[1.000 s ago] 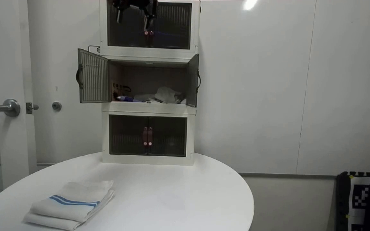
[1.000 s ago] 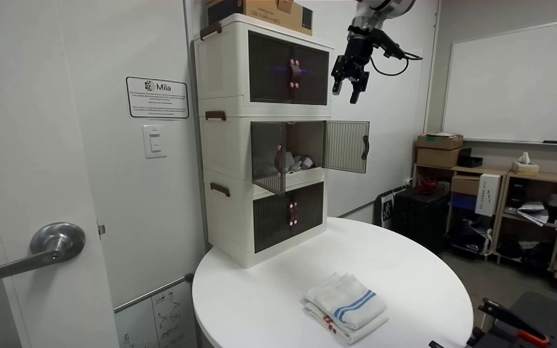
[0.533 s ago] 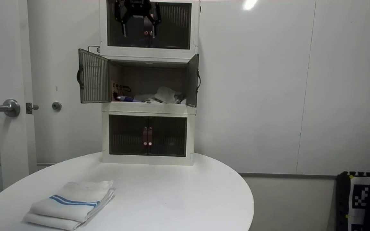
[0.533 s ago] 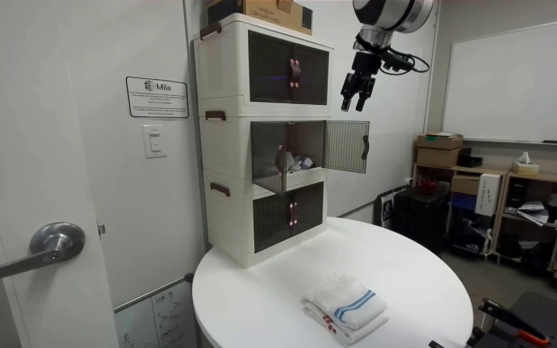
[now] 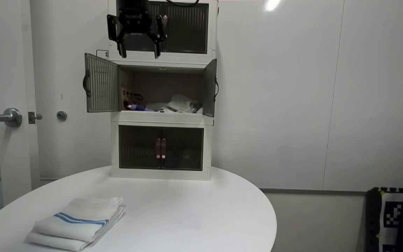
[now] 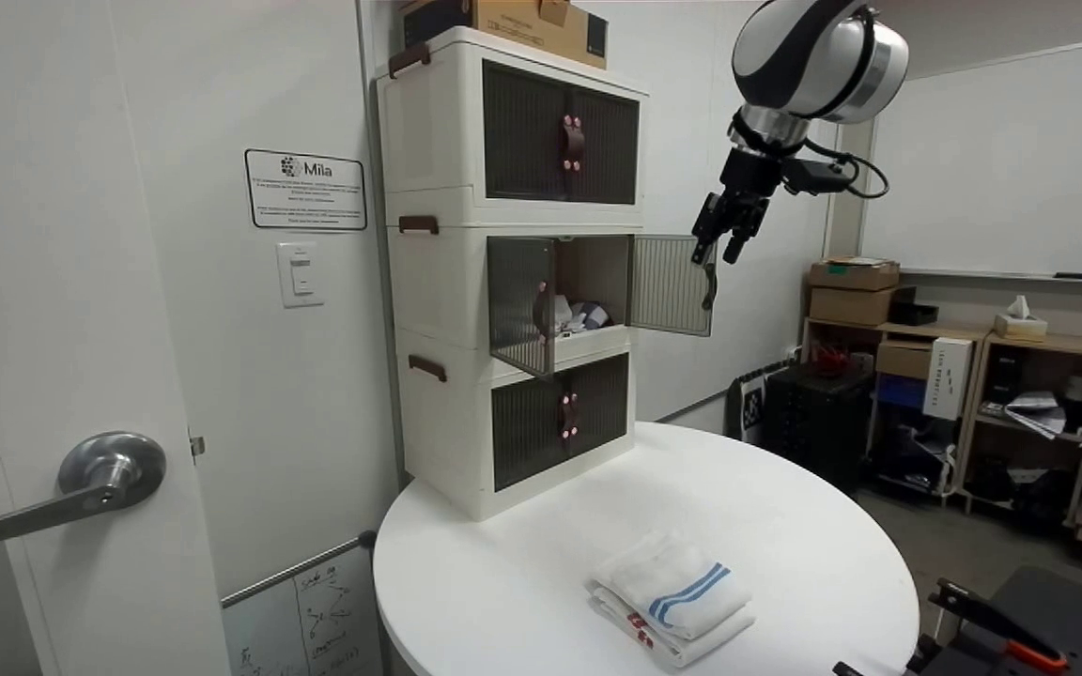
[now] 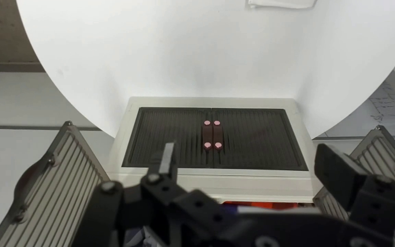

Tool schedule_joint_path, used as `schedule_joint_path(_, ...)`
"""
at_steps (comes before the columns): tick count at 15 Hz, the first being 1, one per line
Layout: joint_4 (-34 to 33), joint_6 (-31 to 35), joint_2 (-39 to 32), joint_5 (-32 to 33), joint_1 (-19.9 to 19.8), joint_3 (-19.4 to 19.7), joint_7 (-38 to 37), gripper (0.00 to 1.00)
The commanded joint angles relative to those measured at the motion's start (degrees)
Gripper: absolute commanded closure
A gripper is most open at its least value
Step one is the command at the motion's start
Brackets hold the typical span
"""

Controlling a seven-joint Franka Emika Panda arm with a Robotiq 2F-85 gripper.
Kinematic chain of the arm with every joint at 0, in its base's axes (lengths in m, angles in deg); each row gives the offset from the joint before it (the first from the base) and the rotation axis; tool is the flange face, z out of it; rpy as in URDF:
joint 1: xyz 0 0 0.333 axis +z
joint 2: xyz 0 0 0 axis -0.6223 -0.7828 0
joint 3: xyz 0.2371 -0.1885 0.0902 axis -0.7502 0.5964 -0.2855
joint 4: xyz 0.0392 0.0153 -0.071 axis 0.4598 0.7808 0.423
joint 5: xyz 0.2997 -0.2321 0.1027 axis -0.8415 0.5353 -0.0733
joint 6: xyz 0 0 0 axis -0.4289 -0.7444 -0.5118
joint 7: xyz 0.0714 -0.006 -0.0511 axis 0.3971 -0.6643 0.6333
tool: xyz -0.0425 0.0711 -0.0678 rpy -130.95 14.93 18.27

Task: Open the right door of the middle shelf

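On the round table [image 5: 194, 210] in front of the cabinet [image 5: 161, 174], a folded white towel [image 5: 79, 218] with blue stripes. Hanging before the cabinet's upper left part in an exterior view, a black gripper [image 5: 140, 56], with fingers [image 7: 341, 176] spread wide. At the cabinet's middle shelf [image 5: 166, 84], the right door [image 5: 209, 87], swung open; on the cabinet's opposite side, the left door [image 5: 103, 84], likewise open. Inside the cabinet there, a crumpled white item [image 5: 180, 103] and a purple item [image 5: 140, 108]. Behind the cabinet, a white wall [image 5: 275, 87].
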Motion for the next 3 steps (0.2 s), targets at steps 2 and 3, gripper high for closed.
schedule_joint_path(2, 1.5, 0.4, 1.5, 0.9, 2.2, 2.0, -1.0, 0.00)
schedule_joint_path(3, 1.7, 0.4, 1.8, 0.9, 2.2, 2.0, -1.1, 0.00)
